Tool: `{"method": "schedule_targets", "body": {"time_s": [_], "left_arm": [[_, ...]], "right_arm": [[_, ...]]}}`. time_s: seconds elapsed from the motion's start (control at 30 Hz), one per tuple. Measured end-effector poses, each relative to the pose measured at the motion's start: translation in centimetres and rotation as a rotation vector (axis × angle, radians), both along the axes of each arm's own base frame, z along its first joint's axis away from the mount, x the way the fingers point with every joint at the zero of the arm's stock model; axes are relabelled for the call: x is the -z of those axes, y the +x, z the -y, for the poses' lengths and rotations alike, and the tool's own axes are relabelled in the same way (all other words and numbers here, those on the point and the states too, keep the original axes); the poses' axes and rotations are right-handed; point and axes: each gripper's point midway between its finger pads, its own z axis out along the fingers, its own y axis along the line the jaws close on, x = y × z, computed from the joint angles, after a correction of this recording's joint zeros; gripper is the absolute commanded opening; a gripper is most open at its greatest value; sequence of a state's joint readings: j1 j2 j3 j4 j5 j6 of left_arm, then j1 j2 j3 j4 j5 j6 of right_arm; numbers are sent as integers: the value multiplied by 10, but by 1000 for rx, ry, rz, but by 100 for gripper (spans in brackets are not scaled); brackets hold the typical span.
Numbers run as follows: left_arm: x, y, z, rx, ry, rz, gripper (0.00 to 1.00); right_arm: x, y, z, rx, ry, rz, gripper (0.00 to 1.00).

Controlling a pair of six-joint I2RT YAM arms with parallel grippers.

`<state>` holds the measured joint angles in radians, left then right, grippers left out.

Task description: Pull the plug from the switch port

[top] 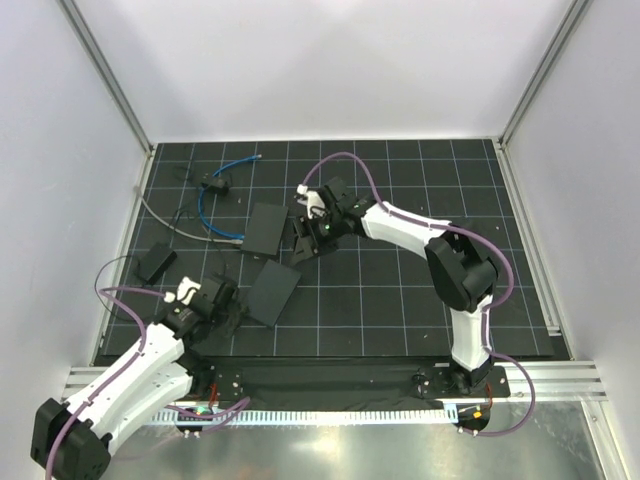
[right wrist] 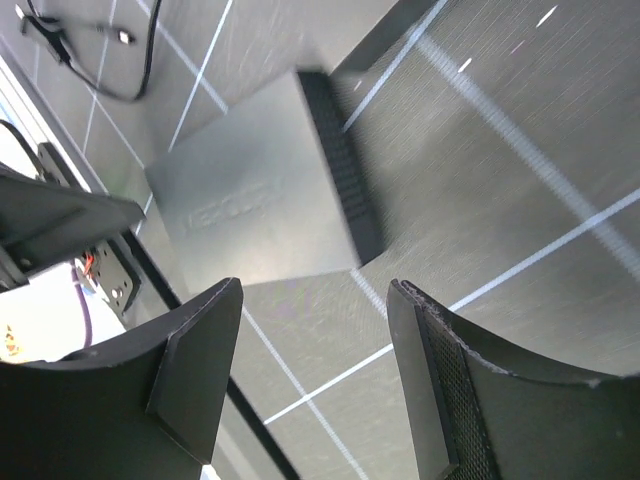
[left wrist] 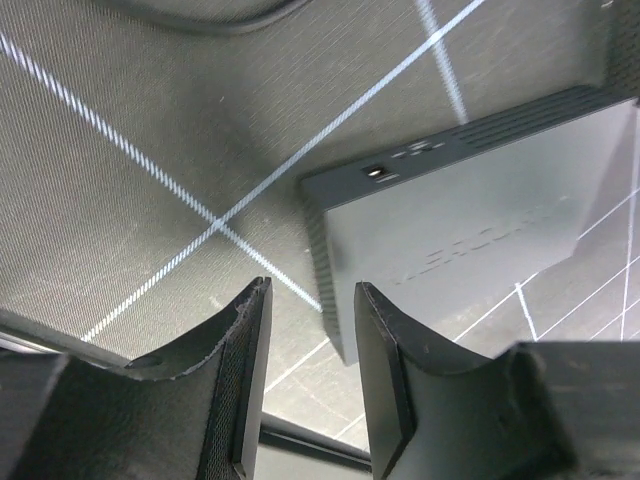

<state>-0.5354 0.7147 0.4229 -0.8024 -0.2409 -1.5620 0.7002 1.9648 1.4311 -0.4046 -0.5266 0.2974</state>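
Note:
A thin bright-blue cable (top: 203,203) loops across the far left of the mat. Its pale plug (top: 238,239) lies at the lower left edge of a compact black box (top: 266,228). The switch port on that edge is too small to make out, so I cannot tell whether the plug sits in it. My right gripper (top: 299,248) (right wrist: 315,290) hangs open just right of this box, with nothing between its fingers. My left gripper (top: 232,308) (left wrist: 310,290) is open and empty beside a flatter black slab (top: 272,292) (left wrist: 470,200) (right wrist: 260,210).
A small socket (left wrist: 376,172) on the slab's edge is empty. A grey cable (top: 165,222) runs to the plug area. A small black block (top: 157,262) and a black connector (top: 215,185) lie at the left. Metal frame posts border the mat (top: 400,300).

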Motion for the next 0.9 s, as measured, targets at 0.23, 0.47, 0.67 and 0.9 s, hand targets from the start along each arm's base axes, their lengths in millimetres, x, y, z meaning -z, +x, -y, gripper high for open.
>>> {"method": "schedule_targets", "body": {"time_s": [0.23,0.47,0.67,0.9], "left_arm": [[6,-1,10,-18,-74,0,41],[18,0,17,-33,-115,-17,41],[17,4,19,-55,-137,-3,41],[16,7,4,-91,-72,24,42]], "right_arm": [[26,17,-9,-15,6,-51,65],[47,10,-14,-14,-2,-122,56],[51,5,-18,-1,28,-150,52],[54,-17,-23,0,62,-187,49]]}}
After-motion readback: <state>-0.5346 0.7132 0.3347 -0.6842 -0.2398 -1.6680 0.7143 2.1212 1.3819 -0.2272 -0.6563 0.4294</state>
